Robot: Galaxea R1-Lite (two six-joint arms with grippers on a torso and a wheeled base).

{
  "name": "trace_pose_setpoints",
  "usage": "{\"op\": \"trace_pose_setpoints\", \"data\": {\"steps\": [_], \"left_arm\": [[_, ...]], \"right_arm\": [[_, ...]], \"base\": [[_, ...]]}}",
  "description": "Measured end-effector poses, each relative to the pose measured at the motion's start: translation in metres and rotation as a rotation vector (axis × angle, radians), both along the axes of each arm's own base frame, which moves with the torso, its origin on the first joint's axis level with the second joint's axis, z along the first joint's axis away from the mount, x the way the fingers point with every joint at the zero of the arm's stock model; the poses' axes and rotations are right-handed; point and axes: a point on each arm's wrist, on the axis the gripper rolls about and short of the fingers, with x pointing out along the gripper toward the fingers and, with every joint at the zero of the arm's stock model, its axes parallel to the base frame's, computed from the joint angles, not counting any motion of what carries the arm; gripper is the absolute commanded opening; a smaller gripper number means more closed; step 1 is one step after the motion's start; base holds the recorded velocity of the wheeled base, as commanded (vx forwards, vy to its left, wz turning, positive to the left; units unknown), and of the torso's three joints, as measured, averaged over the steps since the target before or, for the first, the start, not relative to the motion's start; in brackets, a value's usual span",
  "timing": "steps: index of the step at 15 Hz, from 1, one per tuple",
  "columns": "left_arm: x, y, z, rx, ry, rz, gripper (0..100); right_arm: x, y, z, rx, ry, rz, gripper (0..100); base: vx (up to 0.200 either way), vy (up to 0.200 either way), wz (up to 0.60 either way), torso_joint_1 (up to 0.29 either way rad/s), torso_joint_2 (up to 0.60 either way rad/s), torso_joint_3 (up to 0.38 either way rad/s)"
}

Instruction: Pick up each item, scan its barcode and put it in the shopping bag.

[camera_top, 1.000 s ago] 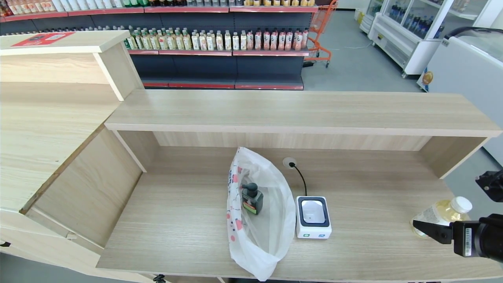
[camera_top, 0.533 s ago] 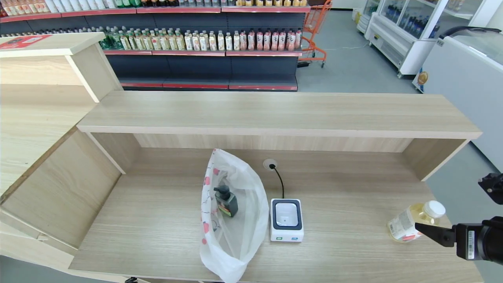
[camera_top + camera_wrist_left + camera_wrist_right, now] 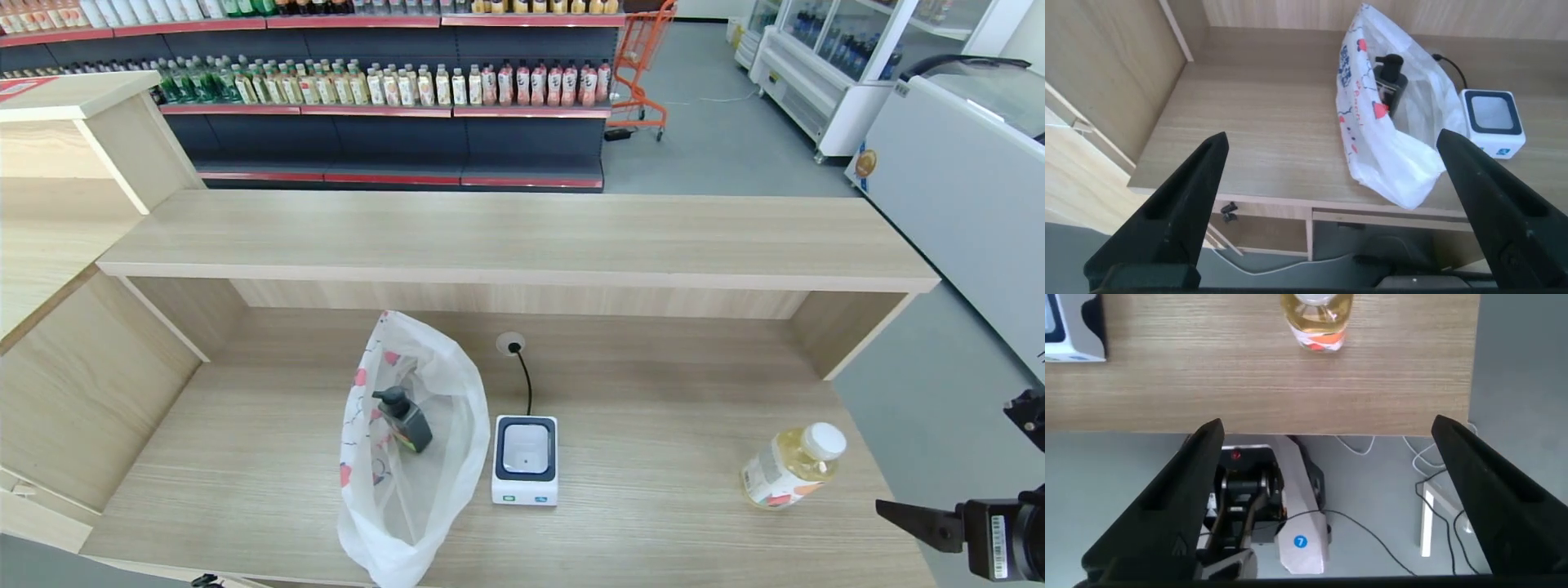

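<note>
My right gripper [image 3: 1328,429] spread wide, empty. Bottle [image 3: 790,469] at my 10 o'clock, near counter [image 3: 653,514] edge. I'd come in level, straddle its middle, close gently.

Head camera has panned right, so the whole scene sits further left; the right gripper [image 3: 1325,437], overlapping the bottle [image 3: 790,467] 1 s ago, now lies apart from it.
</note>
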Motion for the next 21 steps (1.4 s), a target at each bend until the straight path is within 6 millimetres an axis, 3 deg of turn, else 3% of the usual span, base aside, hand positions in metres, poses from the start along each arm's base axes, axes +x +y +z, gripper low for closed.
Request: {"op": "trace_pose_setpoints", "data": {"steps": [4,9,15,21], "left_arm": [[0.000,0.000,0.000,-0.001,0.000,0.000,100],[0.000,0.000,0.000,-0.001,0.000,0.000,100],[0.000,0.000,0.000,-0.001,0.000,0.000,100],[0.000,0.000,0.000,-0.001,0.000,0.000,100]], "right_arm": [[-0.016,0.001,-0.006,0.023,0.030,0.030,100],[-0.023,-0.007,-0.018,-0.144,0.164,-0.160,100],[0.007,-0.009,-0.029,-0.173,0.173,-0.178,100],[0.041,-0.009,-0.063,-0.207,0.236,-0.119,100]], "base": [[0.000,0.000,0.00,0.000,0.00,0.000],[0.000,0.000,0.00,0.000,0.00,0.000],[0.000,0.000,0.00,0.000,0.00,0.000],[0.000,0.000,0.00,0.000,0.00,0.000]]}}
